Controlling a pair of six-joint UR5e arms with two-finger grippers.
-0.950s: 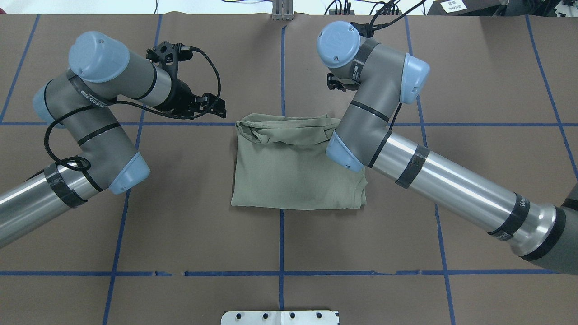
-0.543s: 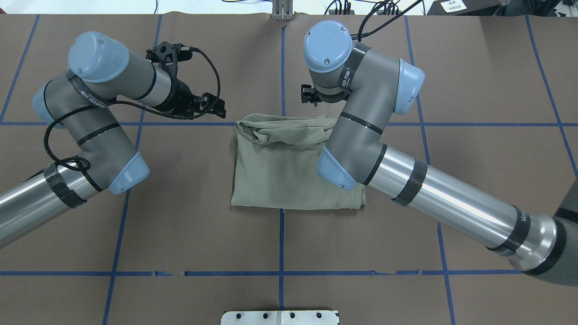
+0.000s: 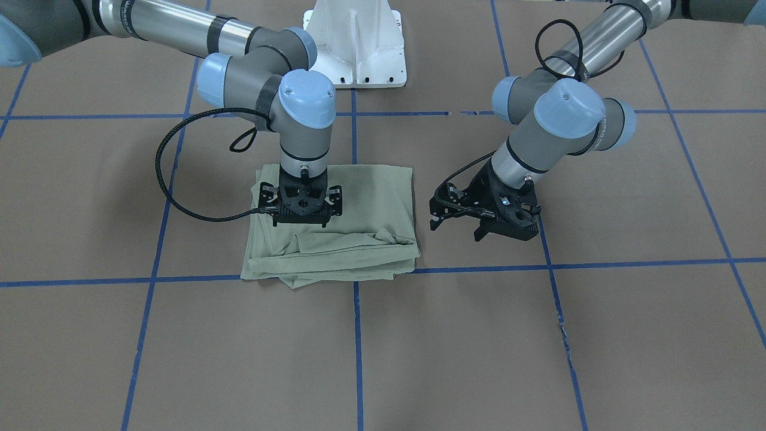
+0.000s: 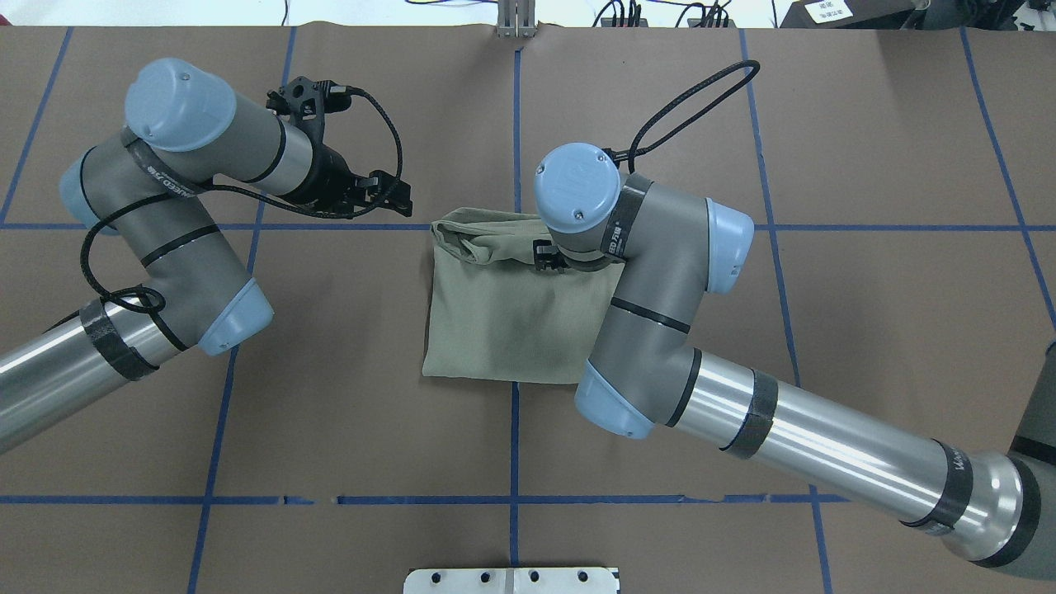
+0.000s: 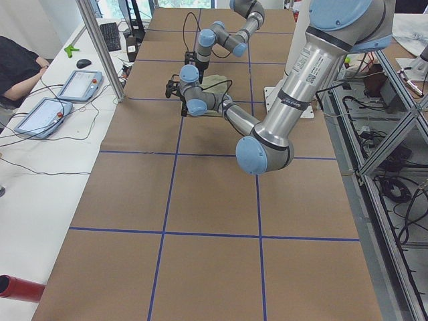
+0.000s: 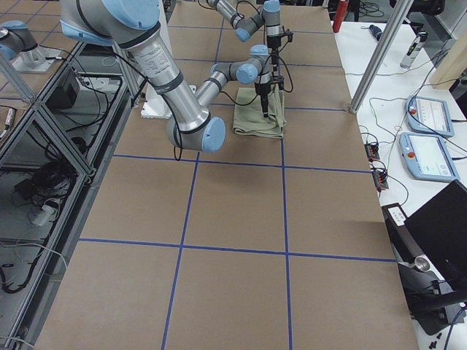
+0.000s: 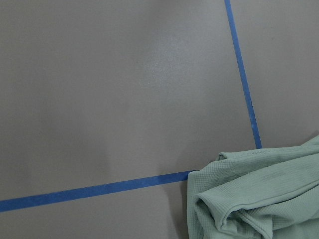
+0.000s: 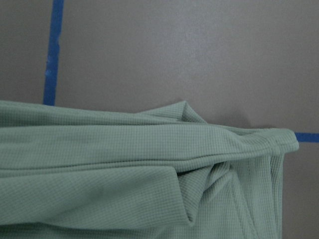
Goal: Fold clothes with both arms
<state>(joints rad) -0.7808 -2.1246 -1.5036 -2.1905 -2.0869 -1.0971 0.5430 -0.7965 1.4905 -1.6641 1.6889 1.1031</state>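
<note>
Folded into a rough square at the middle of the brown table (image 4: 330,429): the sage-green shirt (image 4: 495,322), bunched along its edge farthest from the robot. Pointed straight down over that bunched part, the right pincer (image 3: 299,224), released, fingers spread. Off to the shirt's side over bare table, clear of the cloth, the left pincer (image 3: 458,230), likewise released.

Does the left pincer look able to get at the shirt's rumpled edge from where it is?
Probably yes. The left pincer hangs open beside the shirt, only bare table between them. The right pincer stands over that edge further along, leaving the nearer corner free.
</note>
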